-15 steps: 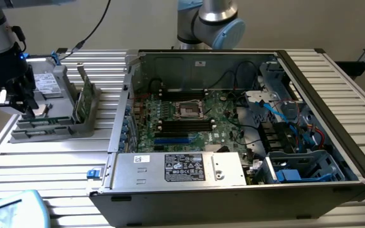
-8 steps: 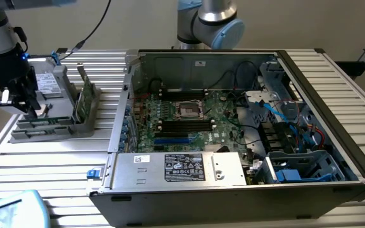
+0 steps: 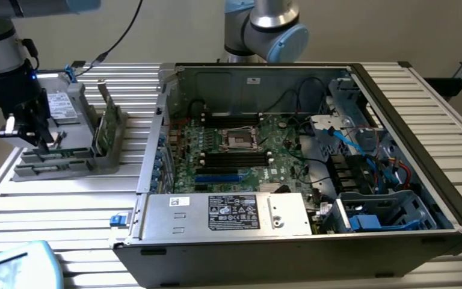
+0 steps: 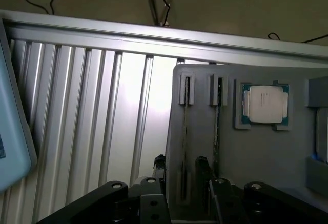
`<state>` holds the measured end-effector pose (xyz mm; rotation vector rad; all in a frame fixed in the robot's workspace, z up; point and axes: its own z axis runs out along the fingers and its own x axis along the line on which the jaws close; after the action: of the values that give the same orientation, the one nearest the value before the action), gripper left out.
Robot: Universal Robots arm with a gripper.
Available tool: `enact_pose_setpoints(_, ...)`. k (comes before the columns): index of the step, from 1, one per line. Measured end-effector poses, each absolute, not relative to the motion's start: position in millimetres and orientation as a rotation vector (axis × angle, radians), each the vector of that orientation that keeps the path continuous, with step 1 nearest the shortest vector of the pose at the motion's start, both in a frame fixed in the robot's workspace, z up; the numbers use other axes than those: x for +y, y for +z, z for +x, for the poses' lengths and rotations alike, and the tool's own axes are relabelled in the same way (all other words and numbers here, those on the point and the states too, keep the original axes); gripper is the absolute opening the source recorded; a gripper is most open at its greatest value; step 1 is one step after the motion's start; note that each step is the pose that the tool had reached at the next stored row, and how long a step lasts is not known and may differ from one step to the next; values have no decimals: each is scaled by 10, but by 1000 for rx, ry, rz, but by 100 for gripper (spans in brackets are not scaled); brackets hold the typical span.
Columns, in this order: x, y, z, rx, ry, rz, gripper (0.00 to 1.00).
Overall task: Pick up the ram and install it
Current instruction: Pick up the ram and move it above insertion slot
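Gripper is low over the grey holder, jaws part open, nothing held. One finger stands either side of the ram, which sits on edge in its slot and runs straight away from the hand. Just past the far finger there's a second stick in the neighbouring slot, then a CPU in its pocket. For a clean grip, I'd centre the ram between the pads, square to its flat faces and clear of that neighbour.

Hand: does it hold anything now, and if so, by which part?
Nothing is held. The hand is open, with its fingers on either side of the ram in the holder, apart from it.
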<state>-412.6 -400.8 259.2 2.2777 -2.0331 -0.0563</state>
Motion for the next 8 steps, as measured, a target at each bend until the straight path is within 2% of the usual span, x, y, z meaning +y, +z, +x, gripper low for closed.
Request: enact_pose_setpoints(8,-3999,2447,-4128,-2034,-55,2278,37)
